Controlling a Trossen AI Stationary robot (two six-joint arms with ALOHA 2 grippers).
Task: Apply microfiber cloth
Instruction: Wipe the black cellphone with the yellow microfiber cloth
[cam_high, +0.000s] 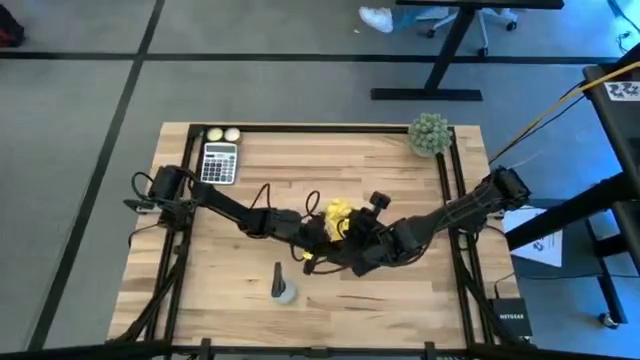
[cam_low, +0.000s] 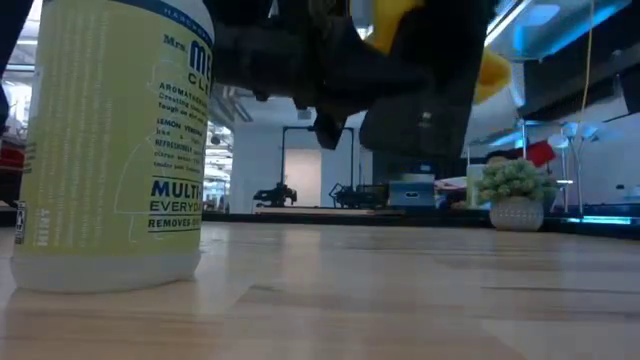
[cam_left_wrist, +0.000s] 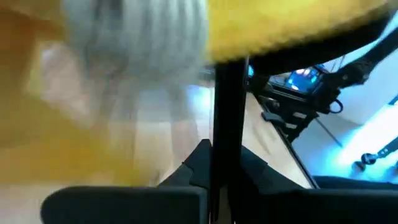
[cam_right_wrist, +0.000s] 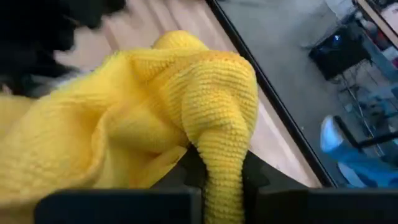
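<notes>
The bright yellow microfiber cloth (cam_high: 338, 212) is bunched up above the table's middle, where both arms meet. My right gripper (cam_right_wrist: 217, 167) is shut on it. My left gripper (cam_left_wrist: 227, 168) is shut on a thin black flat thing (cam_left_wrist: 227, 118), seen edge-on, which looks like the smartphone. The cloth (cam_left_wrist: 292, 25) lies against that thing's far end. In the low view both grippers (cam_low: 390, 90) hang clear of the tabletop, with yellow cloth (cam_low: 490, 75) showing beside them. My left gripper pinches the black flat thing's near end (cam_left_wrist: 226, 155) between its two fingers, one on each broad face. The thing stands out beyond the fingers, lifted clear of the table. My right gripper pinches a thick fold of the cloth (cam_right_wrist: 219, 158) between its two fingers, several layers deep. The rest of the cloth (cam_right_wrist: 124, 118) bulges loose and slack ahead of the fingers. The cloth is lifted off the table.
A spray bottle (cam_high: 283, 290) stands near the front edge, left of centre, and fills the left of the low view (cam_low: 110, 140). A calculator (cam_high: 219, 162) and two pale balls (cam_high: 222, 134) lie at the far left. A small potted plant (cam_high: 428, 133) stands at the far right corner.
</notes>
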